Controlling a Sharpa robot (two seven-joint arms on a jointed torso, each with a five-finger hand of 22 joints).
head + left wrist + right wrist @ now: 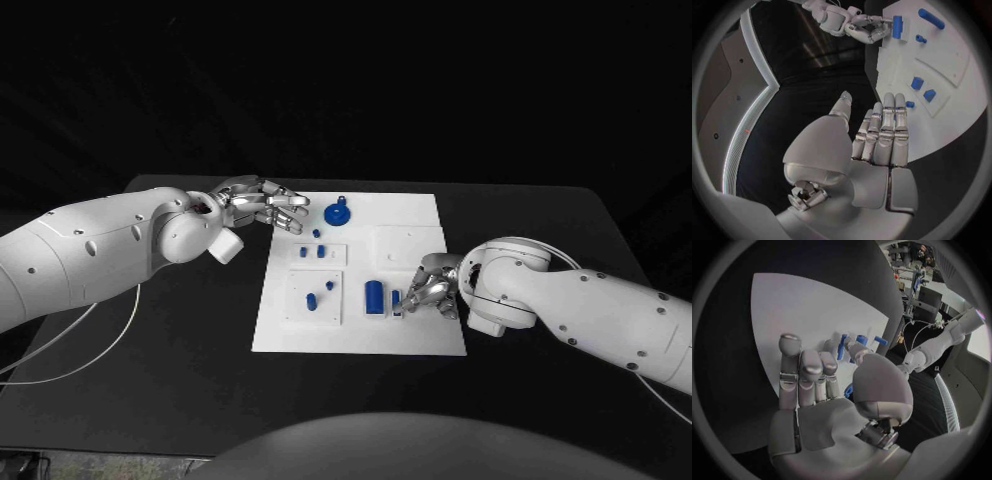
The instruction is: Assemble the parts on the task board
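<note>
Black worktop (173, 340) is carrying the whole set, lying closest to the head camera and spreading under everything else.

White arms are reaching in from both sides, the left one toward the far left corner of the board, the right one toward its near right edge.

White task board (411, 225) is lying flat in the middle of the worktop, with raised square panels on its surface.

Left hand (263, 208) is hovering at the board's far left corner, fingers stretched out side by side and holding nothing.

Right hand (431, 285) is resting over the board's right side, its fingertips above a small upright blue piece (397, 299).

Round blue part with a ring on top (338, 213) is lying near the board's far edge, just beside the left hand's fingertips.

Thick blue cylinder (374, 293) is lying next to the right hand.

Two small blue blocks (922, 88) are sitting side by side on a raised panel.

Smaller blue pegs (312, 299) are sitting on the near left panel.
</note>
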